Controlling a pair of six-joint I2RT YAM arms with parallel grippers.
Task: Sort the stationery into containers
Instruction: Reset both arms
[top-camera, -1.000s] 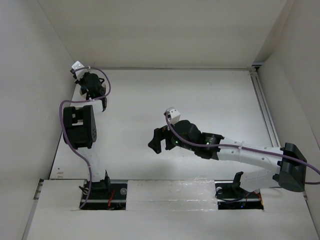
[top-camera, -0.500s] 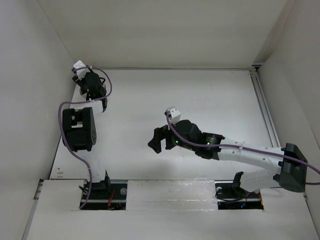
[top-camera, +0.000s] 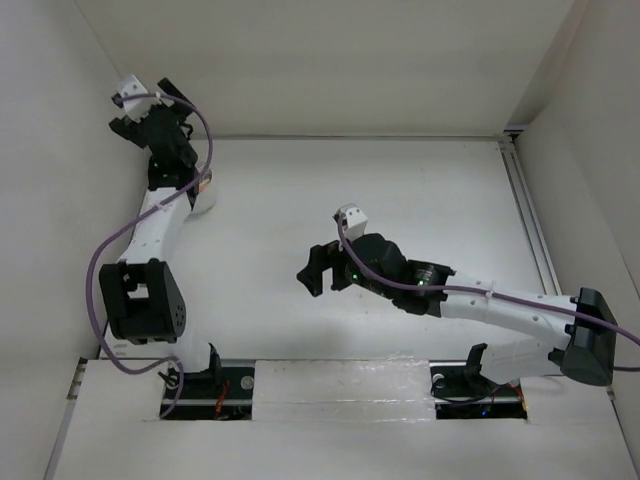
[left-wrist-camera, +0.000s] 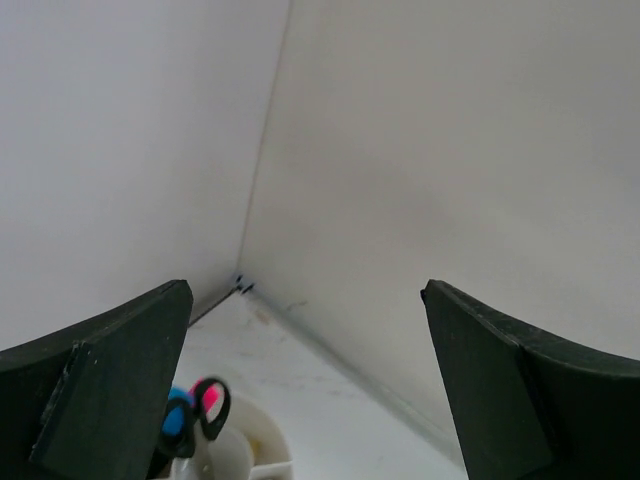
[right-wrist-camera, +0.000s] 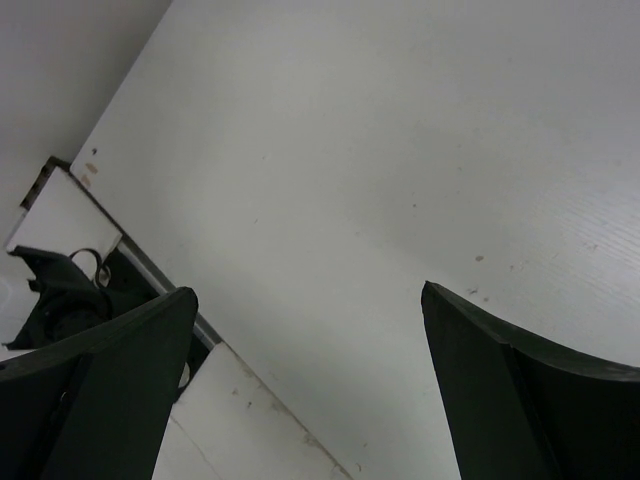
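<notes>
- In the left wrist view the left gripper (left-wrist-camera: 305, 292) has its jaws spread wide. Between them show the corner where two pale walls (left-wrist-camera: 450, 150) meet, a strip of table and part of the cup.
- The white cup (left-wrist-camera: 262, 452) lies at the bottom edge of that view. It is lower than the fingertips and just inside the finger on the left of the frame, and neither jaw touches it.
- The scissors (left-wrist-camera: 212, 408) stand in the cup, showing two black handle loops, bunched with a blue cap (left-wrist-camera: 176, 421) and a pink cap (left-wrist-camera: 207, 397).
- The frame's bottom edge cuts the cup off and the left-hand finger covers part of it. One inner divider shows, but which compartment holds the bunch cannot be told, and the marker bodies under the caps are hidden.
- The right gripper (right-wrist-camera: 305, 300) also has its jaws far apart, over bare table (right-wrist-camera: 350, 150). The cup is not in its view.
- At the lower left of the right wrist view a dark arm base (right-wrist-camera: 70, 290) shows at the table's edge.
- In the top view the left gripper sits at the upper left of the frame, close to the side wall, and the cup is only a white sliver beside the left arm (top-camera: 160, 215). Its contents cannot be made out there.
- The top view alone places the right gripper near the frame's centre, well apart from the cup.
</notes>
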